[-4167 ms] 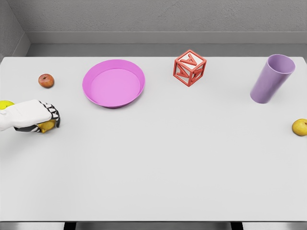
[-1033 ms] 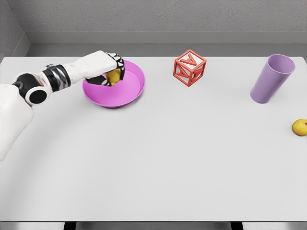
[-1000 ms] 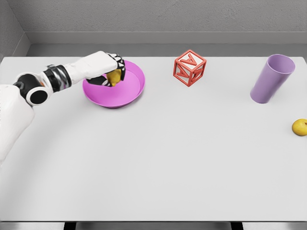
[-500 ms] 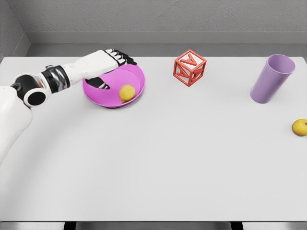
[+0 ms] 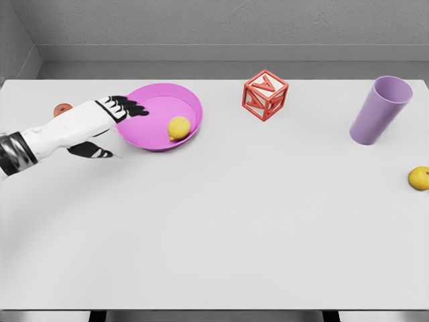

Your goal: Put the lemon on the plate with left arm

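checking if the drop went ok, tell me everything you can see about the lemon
The lemon is small, rounded and plain yellow with a smooth, matte-looking skin. It lies inside the pink plate, on the floor of its right front part close to the rim, resting there alone. Nothing grips it: the left hand sits apart at the plate's left edge, fingers spread and empty. The lemon looks whole and unmarked.

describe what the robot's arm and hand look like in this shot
Only one arm shows, the left, entering from the picture's left edge. Its forearm is a smooth white shell, with a dark ribbed band ringed in grey at the frame edge. The left hand has a white back and five fingers that look black with white segments. No cables or markings are visible. The right arm is out of view.
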`<state>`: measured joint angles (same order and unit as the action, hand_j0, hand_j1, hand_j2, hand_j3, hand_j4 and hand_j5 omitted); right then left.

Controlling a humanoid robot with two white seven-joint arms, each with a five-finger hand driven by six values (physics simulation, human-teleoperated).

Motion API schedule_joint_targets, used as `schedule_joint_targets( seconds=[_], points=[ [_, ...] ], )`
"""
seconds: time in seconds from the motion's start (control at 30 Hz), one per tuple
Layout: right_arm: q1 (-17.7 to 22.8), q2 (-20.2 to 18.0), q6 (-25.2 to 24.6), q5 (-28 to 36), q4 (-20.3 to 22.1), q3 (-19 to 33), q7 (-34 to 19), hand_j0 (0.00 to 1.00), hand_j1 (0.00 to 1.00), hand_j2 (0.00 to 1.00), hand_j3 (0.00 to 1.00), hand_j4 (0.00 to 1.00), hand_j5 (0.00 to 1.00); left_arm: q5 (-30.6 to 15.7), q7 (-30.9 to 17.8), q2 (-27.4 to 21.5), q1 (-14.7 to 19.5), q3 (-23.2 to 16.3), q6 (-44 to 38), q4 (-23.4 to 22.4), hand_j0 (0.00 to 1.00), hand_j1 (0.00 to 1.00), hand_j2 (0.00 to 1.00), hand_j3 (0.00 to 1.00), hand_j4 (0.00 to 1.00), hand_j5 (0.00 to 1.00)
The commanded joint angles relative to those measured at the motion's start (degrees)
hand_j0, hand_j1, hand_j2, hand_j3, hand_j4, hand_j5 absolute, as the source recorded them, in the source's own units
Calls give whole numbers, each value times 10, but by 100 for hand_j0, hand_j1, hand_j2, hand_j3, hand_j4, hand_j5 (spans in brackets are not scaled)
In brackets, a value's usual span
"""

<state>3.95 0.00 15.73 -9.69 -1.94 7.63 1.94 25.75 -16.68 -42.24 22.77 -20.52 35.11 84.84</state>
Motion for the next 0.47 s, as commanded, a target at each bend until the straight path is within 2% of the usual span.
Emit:
schedule_joint_targets(
  seconds=[0.0,0.13,0.23,0.3,0.43],
  points=[
    [0,0,0,0,0,0,0,100,100,100,100,100,100,-20,1,-22,-3,39,-1,20,100,100,100,100,100,100],
    [0,0,0,0,0,0,0,100,100,100,100,100,100,-22,1,-23,-49,85,-1,20,100,100,100,100,100,100],
    [0,0,0,0,0,0,0,100,100,100,100,100,100,-25,1,-39,-76,101,-1,19,100,100,100,100,100,100],
    [0,0,0,0,0,0,0,100,100,100,100,100,100,-36,1,-43,-101,134,-1,21,100,100,100,100,100,100],
    [0,0,0,0,0,0,0,100,100,100,100,100,100,-36,-1,-58,-122,135,-1,26,100,100,100,100,100,100]
  ],
)
